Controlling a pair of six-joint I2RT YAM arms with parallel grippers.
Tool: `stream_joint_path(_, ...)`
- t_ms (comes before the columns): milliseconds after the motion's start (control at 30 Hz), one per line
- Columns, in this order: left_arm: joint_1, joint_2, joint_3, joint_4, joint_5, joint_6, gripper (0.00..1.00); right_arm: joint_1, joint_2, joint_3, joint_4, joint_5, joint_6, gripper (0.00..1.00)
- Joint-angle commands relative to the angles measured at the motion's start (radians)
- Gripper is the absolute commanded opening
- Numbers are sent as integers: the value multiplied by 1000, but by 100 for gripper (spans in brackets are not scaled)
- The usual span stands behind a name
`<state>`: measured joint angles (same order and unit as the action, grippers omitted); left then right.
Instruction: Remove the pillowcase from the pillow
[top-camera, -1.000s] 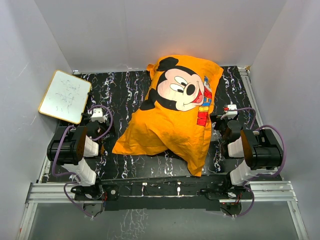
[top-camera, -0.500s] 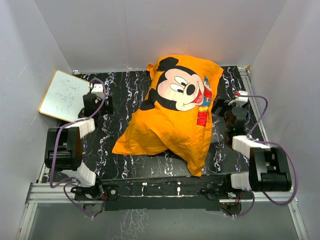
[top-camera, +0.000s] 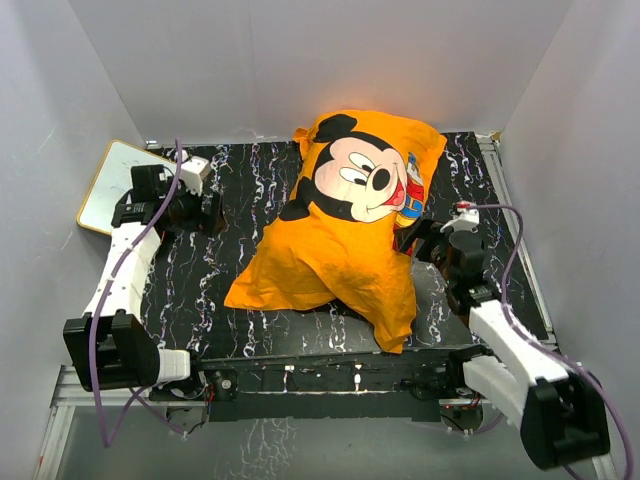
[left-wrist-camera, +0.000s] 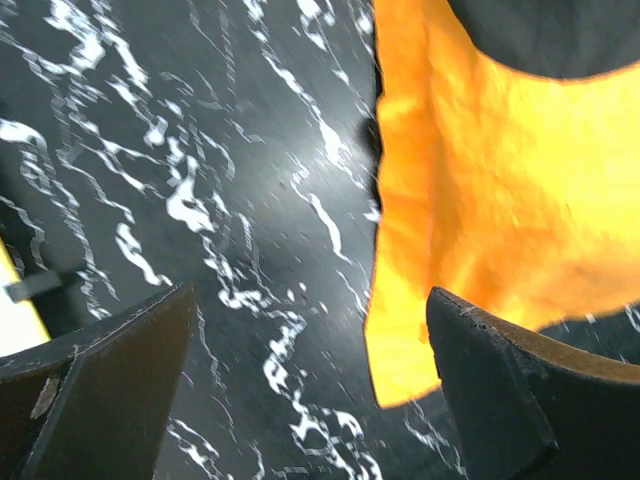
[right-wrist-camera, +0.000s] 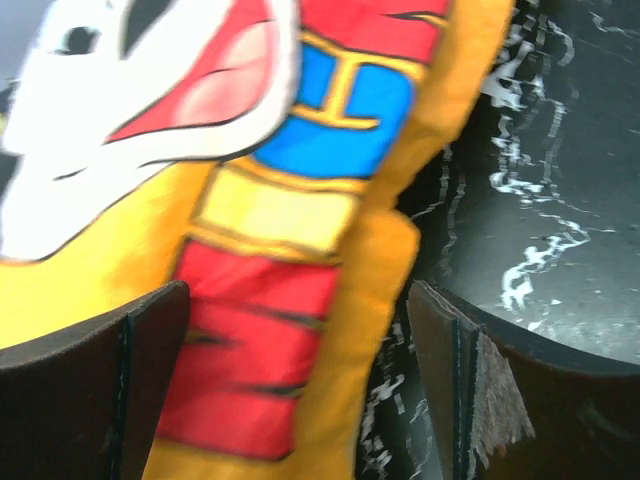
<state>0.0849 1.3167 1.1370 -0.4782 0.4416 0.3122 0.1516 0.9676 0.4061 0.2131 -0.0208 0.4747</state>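
The bright orange pillowcase (top-camera: 345, 225) with the cartoon mouse face lies across the middle of the black marbled table, its flat empty end toward the near edge. The pillow is hidden inside it. My left gripper (top-camera: 205, 212) is open over bare table, left of the case; its wrist view shows the case's orange edge (left-wrist-camera: 470, 200) to the right. My right gripper (top-camera: 415, 240) is open at the case's right edge. In the right wrist view the lettered hem (right-wrist-camera: 290, 300) lies between the fingers (right-wrist-camera: 470, 390), with no grip on it.
A white whiteboard (top-camera: 112, 185) with a wooden frame lies at the table's far left, partly under the left arm. Grey walls close in on three sides. A metal rail (top-camera: 320, 385) runs along the near edge.
Both arms have stretched out from folded positions near their bases. The left gripper rose, staying left of the case; the right gripper moved in to the case's right edge. The case has not moved.
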Motion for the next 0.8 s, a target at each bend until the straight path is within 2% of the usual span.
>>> stream_joint_path(0, 0, -16, 44, -300, 128, 114, 96, 92, -183, -46, -125, 71, -29, 89)
stream_joint_path(133, 0, -32, 48, -343, 145, 136, 95, 212, -119, -90, -156, 129, 26, 74)
stream_joint_path(333, 0, -42, 122, -414, 128, 144, 94, 475, 99, -72, -67, 217, 80, 65)
stream_joint_path(433, 1, -56, 148, -463, 117, 151, 94, 626, 267, 32, -44, 281, 100, 61)
stream_joint_path(600, 0, -119, 149, -506, 86, 148, 94, 783, 491, 186, 18, 272, 108, 61)
stream_joint_path(767, 1, -172, 95, -475, 76, 155, 94, 812, 666, 451, -21, 193, 70, 68)
